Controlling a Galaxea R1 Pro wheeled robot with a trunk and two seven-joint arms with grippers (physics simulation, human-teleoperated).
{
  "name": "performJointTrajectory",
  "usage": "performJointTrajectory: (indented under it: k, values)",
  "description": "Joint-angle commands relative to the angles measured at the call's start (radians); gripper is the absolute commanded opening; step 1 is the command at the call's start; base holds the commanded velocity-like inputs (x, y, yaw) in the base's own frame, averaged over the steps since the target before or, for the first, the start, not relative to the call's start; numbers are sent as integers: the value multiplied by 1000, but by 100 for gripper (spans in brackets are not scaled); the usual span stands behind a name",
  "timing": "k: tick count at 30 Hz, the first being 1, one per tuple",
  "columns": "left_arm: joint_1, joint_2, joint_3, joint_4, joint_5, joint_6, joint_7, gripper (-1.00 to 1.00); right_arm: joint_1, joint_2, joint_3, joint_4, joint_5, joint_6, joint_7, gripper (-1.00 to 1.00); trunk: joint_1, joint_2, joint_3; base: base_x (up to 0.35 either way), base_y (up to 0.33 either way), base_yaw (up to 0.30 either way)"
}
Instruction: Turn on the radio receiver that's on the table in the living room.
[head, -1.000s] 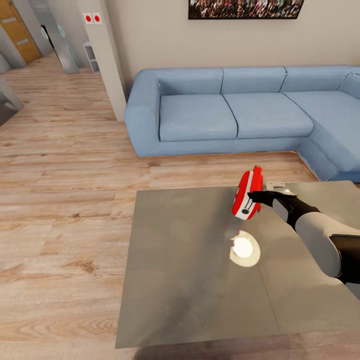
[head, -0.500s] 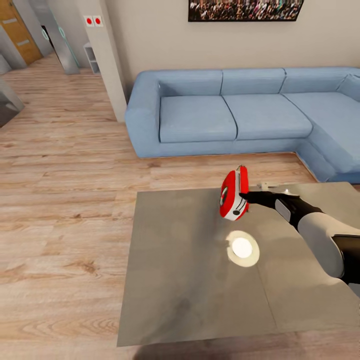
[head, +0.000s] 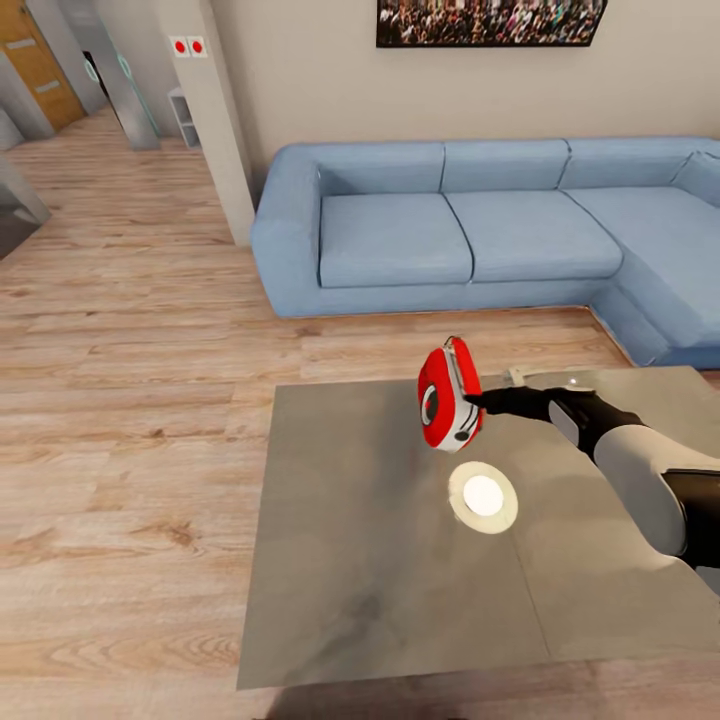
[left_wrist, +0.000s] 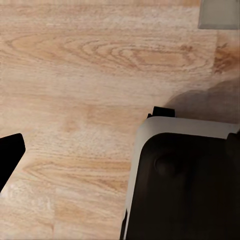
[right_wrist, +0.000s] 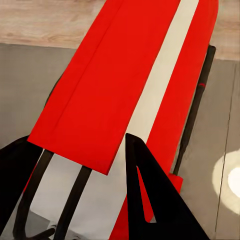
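My right gripper is shut on the radio receiver, a small red box with a white edge band, and holds it on edge above the table. Its red face with the round dark dial is turned toward the head camera's left. In the right wrist view the radio receiver runs between the two black fingers, with the white band along its middle; my right gripper clamps its lower end. One black fingertip of my left gripper hangs over the wood floor.
A bright round lamp reflection lies on the glossy grey top under the radio. The blue sectional sofa stands behind the table, beyond a strip of wood floor. A pillar rises at the back left. My robot base is below the left arm.
My right gripper has carried the radio leftward over the table and turned it, so its dial face now shows. The view has shifted slightly.
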Motion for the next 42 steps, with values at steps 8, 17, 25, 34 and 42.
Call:
performJointTrajectory:
  k: [8, 17, 25, 34, 42]
  values:
    - [0, 0, 0, 0, 0, 0, -1, 100, -1, -2, -11, -2, 17, -1, 65, -100, -31, 56, 25, 0, 0, 0]
    - [0, -1, 0, 0, 1, 0, -2, 100, -1, -2, -11, -2, 17, -1, 66, -100, -35, 63, 28, 0, 0, 0]
    - [0, 0, 0, 0, 2, 0, -1, 100, -1, -2, -11, -2, 18, -1, 68, -100, -54, 98, 44, 0, 0, 0]
    - [0, 0, 0, 0, 2, 0, -1, 100, -1, -2, -11, -2, 17, -2, 70, -100, -88, 161, 72, 0, 0, 0]
    - [0, 0, 0, 0, 2, 0, -2, 100, -1, -2, -11, -1, 16, -7, 72, -100, -119, 217, 97, 0, 0, 0]
